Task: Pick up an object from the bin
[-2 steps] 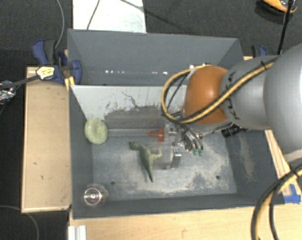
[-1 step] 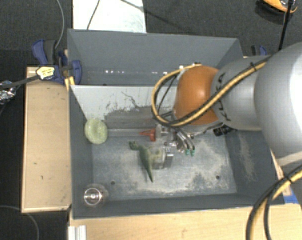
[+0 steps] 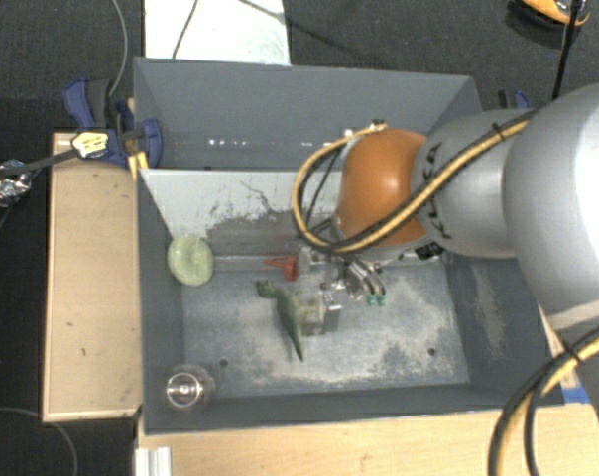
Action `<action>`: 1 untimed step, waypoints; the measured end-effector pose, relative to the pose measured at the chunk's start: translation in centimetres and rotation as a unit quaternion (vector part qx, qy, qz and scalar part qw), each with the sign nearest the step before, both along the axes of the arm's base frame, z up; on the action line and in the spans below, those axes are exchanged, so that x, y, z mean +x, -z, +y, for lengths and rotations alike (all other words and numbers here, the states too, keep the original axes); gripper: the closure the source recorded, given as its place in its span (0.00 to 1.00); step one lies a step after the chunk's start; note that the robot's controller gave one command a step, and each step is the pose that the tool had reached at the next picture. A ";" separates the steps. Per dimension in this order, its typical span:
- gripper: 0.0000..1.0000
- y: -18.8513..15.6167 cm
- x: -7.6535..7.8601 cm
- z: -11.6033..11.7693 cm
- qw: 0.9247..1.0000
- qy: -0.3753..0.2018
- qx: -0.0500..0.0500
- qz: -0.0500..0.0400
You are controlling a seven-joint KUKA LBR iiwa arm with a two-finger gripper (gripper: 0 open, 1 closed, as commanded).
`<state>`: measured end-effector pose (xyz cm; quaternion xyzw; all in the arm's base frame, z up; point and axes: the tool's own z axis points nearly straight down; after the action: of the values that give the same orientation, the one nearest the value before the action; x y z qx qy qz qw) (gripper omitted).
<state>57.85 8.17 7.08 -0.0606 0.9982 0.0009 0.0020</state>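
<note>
arm (image 3: 538, 186) over bin (image 3: 280, 117) | hand (image 3: 322, 310) just beside green toy lizard (image 3: 291, 317), mid-bin | opening: cannot tell

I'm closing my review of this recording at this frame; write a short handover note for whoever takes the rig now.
Gripper: low over the middle of the bin, right against a long dark green toy; whether it grips it cannot be told.
Other things: pale green ball by the left wall, small red piece just behind the toy, clear round cup in the near left corner.
Done: nothing visibly lifted.
Left: secure one thing and lift it out.
</note>
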 end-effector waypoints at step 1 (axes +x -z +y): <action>0.00 0.0 -0.1 1.2 0.999 -0.038 0.001 -0.001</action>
<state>57.79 9.38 7.08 -0.0990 0.9951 0.0016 0.0031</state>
